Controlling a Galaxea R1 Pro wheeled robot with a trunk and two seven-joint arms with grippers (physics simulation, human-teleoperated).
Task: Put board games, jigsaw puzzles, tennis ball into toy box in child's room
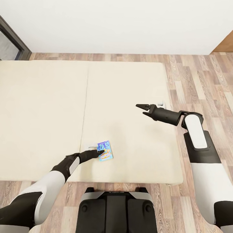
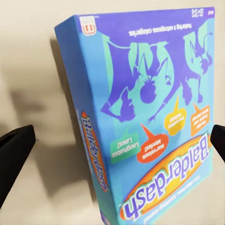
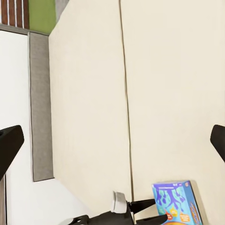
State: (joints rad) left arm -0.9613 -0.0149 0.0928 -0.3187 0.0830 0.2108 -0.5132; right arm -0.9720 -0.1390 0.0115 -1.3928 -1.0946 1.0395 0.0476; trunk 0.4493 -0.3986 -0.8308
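Cream mattress of the bed (image 1: 48,113), head view: the small teal-blue board game (image 1: 105,150) lies flat near the robot-side edge, just right of the centre seam. The left gripper (image 1: 99,150) is at the box's left edge, fingertips overlapping it; whether they touch cannot be told from here. The right gripper (image 1: 143,109) hangs well apart, above the mattress's right half, jaws spread, holding nothing. The left arm is clearly the nearer one. The box's long axis runs roughly away from the robot, slightly tilted.

Left wrist view: the board game (image 2: 150,117) sits straight ahead between the two dark fingertips (image 2: 16,145), which stand wide, one on each side. Neither pad presses the box. Its printed face and one narrow side both show. Judgement: the grasp is lined up but not closed; the jaws look set across the short width.

Right wrist view: its own fingertips (image 3: 9,145) are wide apart over bare mattress. The left gripper (image 3: 157,212) shows beside the box (image 3: 178,204), its two fingers spread.
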